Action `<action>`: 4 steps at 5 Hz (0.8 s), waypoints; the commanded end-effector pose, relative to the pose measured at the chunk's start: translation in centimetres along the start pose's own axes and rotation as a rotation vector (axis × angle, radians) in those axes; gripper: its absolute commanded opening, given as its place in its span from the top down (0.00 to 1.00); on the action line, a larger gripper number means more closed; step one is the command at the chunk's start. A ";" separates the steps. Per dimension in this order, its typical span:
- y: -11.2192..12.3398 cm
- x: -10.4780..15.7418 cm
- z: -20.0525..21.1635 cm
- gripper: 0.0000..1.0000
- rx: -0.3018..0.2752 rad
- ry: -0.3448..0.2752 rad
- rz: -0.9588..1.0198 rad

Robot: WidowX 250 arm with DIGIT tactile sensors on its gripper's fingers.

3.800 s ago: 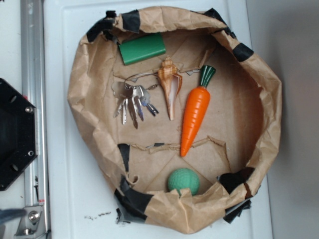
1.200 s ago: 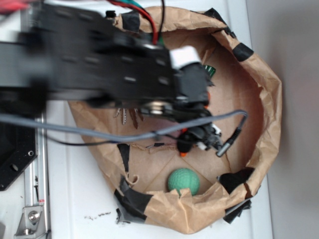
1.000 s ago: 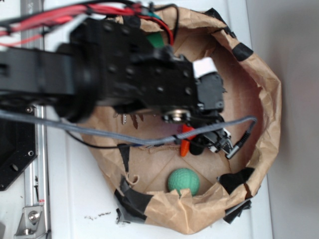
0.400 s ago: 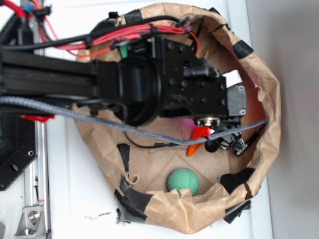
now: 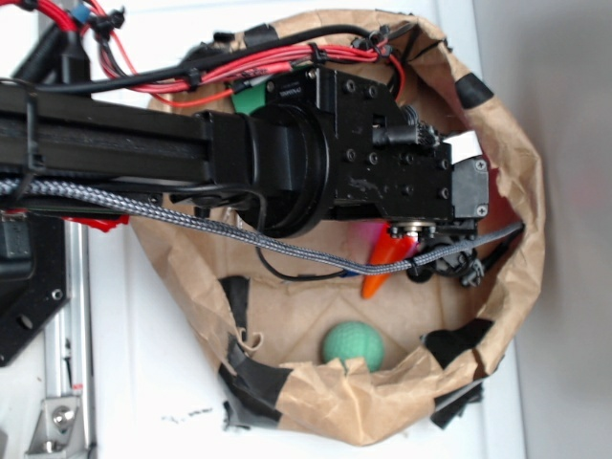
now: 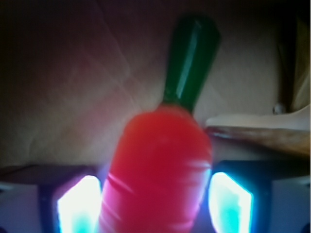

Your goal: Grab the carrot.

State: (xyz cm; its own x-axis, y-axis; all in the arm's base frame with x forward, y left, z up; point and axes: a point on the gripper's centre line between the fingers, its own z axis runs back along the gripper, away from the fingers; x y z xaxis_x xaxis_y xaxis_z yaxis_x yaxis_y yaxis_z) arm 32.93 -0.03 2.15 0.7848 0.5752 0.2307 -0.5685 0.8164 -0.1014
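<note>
The fingers (image 6: 80,211) are straddling the carrot (image 6: 158,170) at lower centre of the wrist view, apparently holding it; lifting it out of the paper-lined basket (image 5: 521,287) looks next.

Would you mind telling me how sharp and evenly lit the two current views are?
Wrist view: soft focus, dim background, the glossy orange plastic carrot looks pinkish-red, and glowing cyan-white patches flank it. Exterior view: evenly lit and sharp; the black end effector hides most of the carrot.

surface: white desk (image 5: 143,382) | right: grey floor (image 5: 574,239) | left edge: metal rail (image 5: 72,335) | light: even, soft shadows
</note>
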 end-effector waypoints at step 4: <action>-0.3 -0.4 15.6 1.00 -0.156 0.069 -0.382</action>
State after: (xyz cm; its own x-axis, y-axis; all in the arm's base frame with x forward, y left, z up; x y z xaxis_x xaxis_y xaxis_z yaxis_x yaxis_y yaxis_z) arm 28.32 -1.28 15.05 0.9560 0.2580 0.1398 -0.2366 0.9595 -0.1527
